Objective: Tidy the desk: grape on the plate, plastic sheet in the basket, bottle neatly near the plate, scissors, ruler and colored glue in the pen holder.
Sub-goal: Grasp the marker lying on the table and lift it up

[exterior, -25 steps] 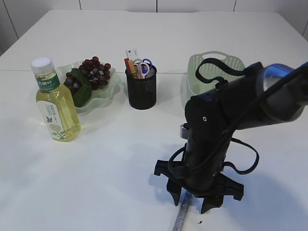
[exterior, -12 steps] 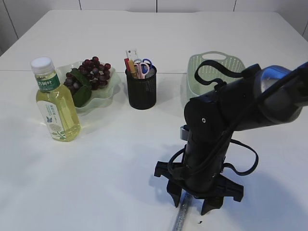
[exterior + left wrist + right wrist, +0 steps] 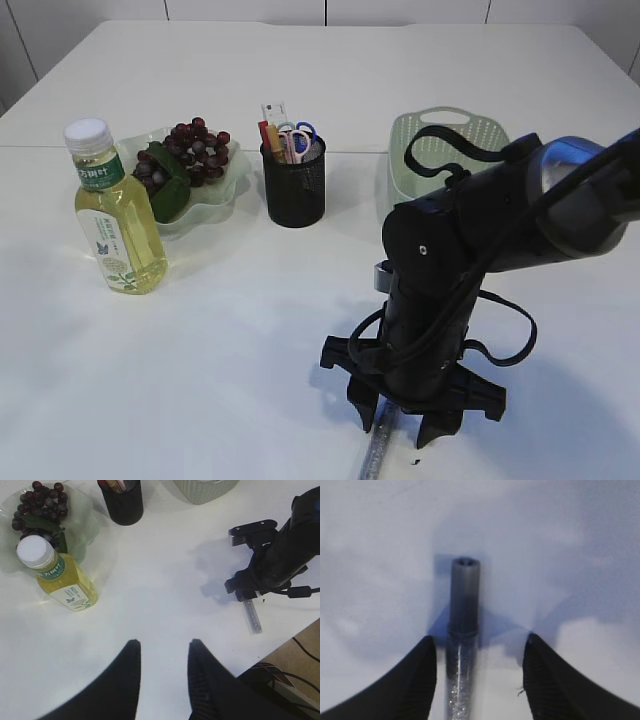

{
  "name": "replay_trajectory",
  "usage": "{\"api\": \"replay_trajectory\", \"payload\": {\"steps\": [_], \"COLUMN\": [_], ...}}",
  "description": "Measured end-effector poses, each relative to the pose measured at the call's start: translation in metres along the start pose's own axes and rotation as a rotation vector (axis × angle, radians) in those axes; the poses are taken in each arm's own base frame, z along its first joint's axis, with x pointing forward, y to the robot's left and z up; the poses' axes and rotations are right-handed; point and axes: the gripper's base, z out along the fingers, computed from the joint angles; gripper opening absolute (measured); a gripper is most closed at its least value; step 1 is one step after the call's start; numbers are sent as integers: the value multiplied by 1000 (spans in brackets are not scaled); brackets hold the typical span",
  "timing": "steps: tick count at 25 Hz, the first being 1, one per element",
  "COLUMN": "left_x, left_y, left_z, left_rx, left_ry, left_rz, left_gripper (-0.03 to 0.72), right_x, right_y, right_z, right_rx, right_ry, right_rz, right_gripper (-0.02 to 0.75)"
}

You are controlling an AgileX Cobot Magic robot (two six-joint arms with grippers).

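A dark glitter tube of colored glue (image 3: pixel 377 455) lies on the table at the front edge. My right gripper (image 3: pixel 398 428) points down over it, open, one finger on each side of the glue (image 3: pixel 463 630), nearer the left finger (image 3: pixel 422 675). The grape (image 3: pixel 195 150) sits on the green plate (image 3: pixel 222 203), and the bottle (image 3: pixel 115 215) stands upright beside it. Scissors (image 3: pixel 298 135) and ruler (image 3: pixel 273 112) stand in the black pen holder (image 3: pixel 294 185). My left gripper (image 3: pixel 164 642) hangs open and empty above bare table. The plastic sheet is out of view.
The pale green basket (image 3: pixel 447 135) stands at the back right, partly behind my right arm (image 3: pixel 470 240). The table's front edge (image 3: pixel 280 645) runs just past the glue (image 3: pixel 252 616). Bare tabletop lies between the bottle (image 3: pixel 62 577) and my right arm.
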Motion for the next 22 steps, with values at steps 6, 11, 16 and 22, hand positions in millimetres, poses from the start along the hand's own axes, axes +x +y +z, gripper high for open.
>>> {"api": "replay_trajectory", "payload": {"steps": [6, 11, 16, 22], "left_x": [0, 0, 0, 0], "left_y": [0, 0, 0, 0], "left_z": [0, 0, 0, 0], "left_rx": [0, 0, 0, 0], "left_ry": [0, 0, 0, 0], "left_rz": [5, 6, 11, 13], "left_gripper": [237, 237, 237, 237], "right_x": [0, 0, 0, 0], "right_y": [0, 0, 0, 0], "right_z": [0, 0, 1, 0], "right_rx": [-1, -1, 1, -1], "right_ry": [1, 1, 2, 1], "right_rz": [1, 1, 1, 1], "right_gripper": [326, 276, 206, 117]}}
